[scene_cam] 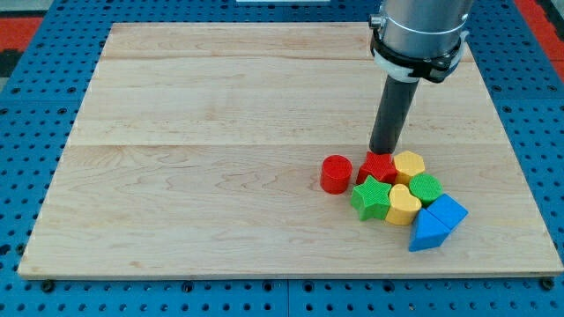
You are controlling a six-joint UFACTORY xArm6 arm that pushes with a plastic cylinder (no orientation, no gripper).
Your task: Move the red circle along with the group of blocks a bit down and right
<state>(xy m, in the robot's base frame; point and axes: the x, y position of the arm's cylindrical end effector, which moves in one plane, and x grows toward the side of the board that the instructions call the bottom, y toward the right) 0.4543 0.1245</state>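
Observation:
The red circle (336, 173) stands on the wooden board (203, 158), just left of a tight group of blocks at the lower right. The group holds a red star-like block (379, 166), a yellow hexagon (409, 165), a green star (372, 197), a yellow heart (404, 204), a green round block (426, 187), a blue block (448, 210) and a blue triangle (426, 232). My tip (382, 153) is at the upper edge of the red star-like block, up and right of the red circle.
The board lies on a blue pegboard (35, 106). The arm's silver body (418, 31) hangs over the board's top right. The group sits near the board's right and bottom edges.

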